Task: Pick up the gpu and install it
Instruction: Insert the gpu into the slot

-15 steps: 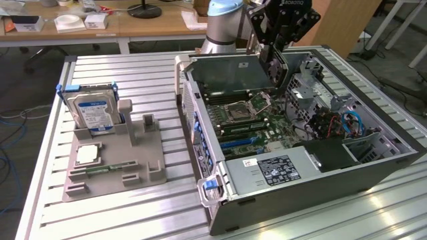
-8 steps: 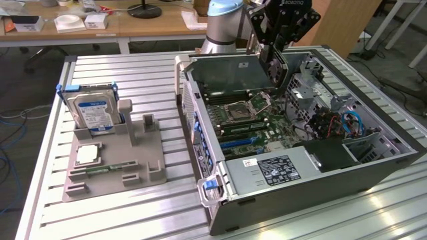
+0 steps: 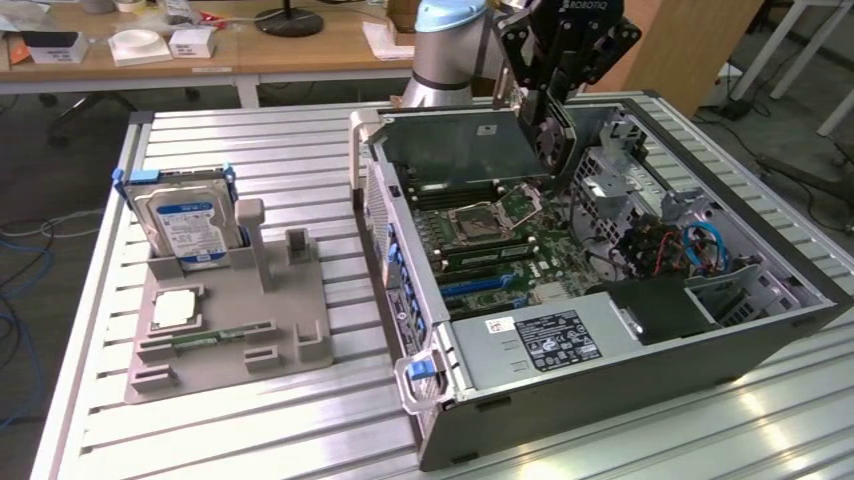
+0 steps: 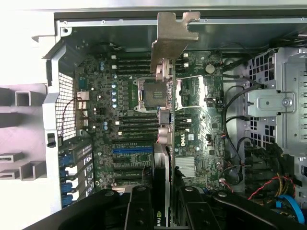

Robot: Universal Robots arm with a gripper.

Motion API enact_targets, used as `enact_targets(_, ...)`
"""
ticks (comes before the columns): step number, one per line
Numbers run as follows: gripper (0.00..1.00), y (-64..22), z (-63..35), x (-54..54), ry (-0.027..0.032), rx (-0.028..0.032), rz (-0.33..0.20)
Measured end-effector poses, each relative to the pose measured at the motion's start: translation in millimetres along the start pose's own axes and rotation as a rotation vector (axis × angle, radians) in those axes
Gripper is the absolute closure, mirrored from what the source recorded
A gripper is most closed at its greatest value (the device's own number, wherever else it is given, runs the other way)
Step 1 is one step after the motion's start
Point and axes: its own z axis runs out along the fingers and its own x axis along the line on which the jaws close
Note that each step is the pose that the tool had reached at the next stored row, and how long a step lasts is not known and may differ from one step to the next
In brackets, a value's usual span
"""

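My gripper (image 3: 555, 98) hangs over the open computer case (image 3: 747, 330), shut on the gpu (image 3: 559, 140). The gpu is a thin dark card held upright, reaching down toward the motherboard (image 3: 514, 250) without touching it. In the wrist view the gpu (image 4: 163, 139) shows edge-on like a blade. Its pale metal bracket (image 4: 173, 36) is at the far end, above the processor socket (image 4: 151, 93). The black fingers (image 4: 139, 206) of my gripper (image 4: 164, 203) clamp the card from both sides. Blue and black expansion slots (image 4: 132, 151) lie on the board beside the card's edge.
A grey fixture (image 3: 287, 320) on the exterior view's left holds a silver hard drive (image 3: 194, 225), a processor chip (image 3: 175, 310) and a small green memory stick (image 3: 200, 342). Inside the case are a power supply (image 3: 547, 337), cables (image 3: 694, 250) and a metal drive cage (image 4: 280, 103).
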Motion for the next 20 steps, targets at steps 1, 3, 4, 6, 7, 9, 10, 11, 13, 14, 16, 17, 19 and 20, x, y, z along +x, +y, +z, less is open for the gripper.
enact_targets(1, 0.73, 0.0, 0.0, 0.0, 0.0, 0.0, -0.001)
enact_targets(3, 0.73, 0.0, 0.1, 0.0, 0.0005, -0.0005, -0.014)
enact_targets(4, 0.73, 0.0, 0.1, 0.0, 0.001, -0.001, -0.026)
enact_targets(6, 0.73, -0.1, 0.1, 0.1, 0.0022, -0.0019, -0.054)
enact_targets(7, 0.73, -0.1, 0.1, 0.1, 0.0028, -0.0023, -0.069)
enact_targets(9, 0.73, -0.1, 0.3, 0.1, 0.0041, -0.0034, -0.1)
enact_targets(10, 0.73, -0.1, 0.3, 0.1, 0.0047, -0.004, -0.115)
enact_targets(11, 0.73, -0.1, 0.4, 0.1, 0.0053, -0.0044, -0.13)
enact_targets(13, 0.73, -0.1, 0.5, 0.1, 0.0067, -0.0054, -0.162)
enact_targets(14, 0.73, -0.2, 0.6, 0.1, 0.0074, -0.0059, -0.178)
enact_targets(16, 0.73, -0.1, 0.9, 0.1, 0.0086, -0.0072, -0.21)
enact_targets(17, 0.73, -0.2, 1.0, 0.1, 0.0093, -0.0077, -0.227)
enact_targets(19, 0.73, -0.2, 1.2, 0.1, 0.0106, -0.0088, -0.258)
enact_targets(20, 0.73, -0.2, 1.3, 0.1, 0.0112, -0.0093, -0.273)
